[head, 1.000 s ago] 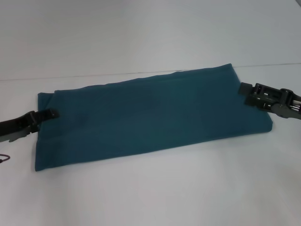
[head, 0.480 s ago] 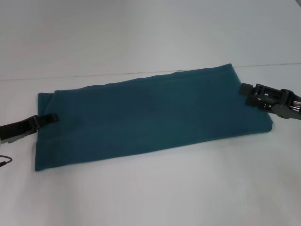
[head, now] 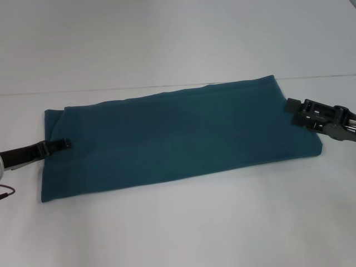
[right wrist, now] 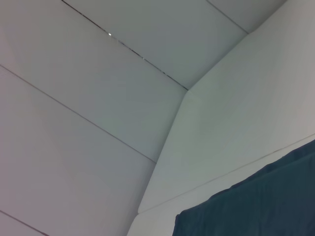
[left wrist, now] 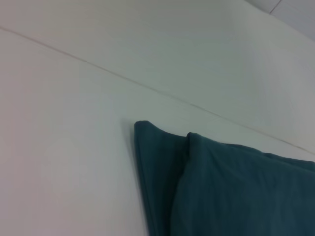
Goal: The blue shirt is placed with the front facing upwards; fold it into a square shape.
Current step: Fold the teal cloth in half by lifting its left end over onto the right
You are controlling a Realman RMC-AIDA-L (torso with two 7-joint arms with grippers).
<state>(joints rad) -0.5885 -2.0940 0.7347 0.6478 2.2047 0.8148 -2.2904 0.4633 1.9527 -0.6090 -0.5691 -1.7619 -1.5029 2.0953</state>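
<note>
Teal-blue cotton: the blue shirt lies flat on the white table as a long folded band running across the head view, its lettering and neck not visible (no container is present). Left gripper reaches in low from the robot's left, its tip over the band's left short edge; whether its fingers are parted or pinching cloth cannot be told. Right gripper sits at the band's right end, fingers parted. Both arms are cut off by the picture edges. Left wrist view shows a layered shirt corner; right wrist view, only an edge.
</note>
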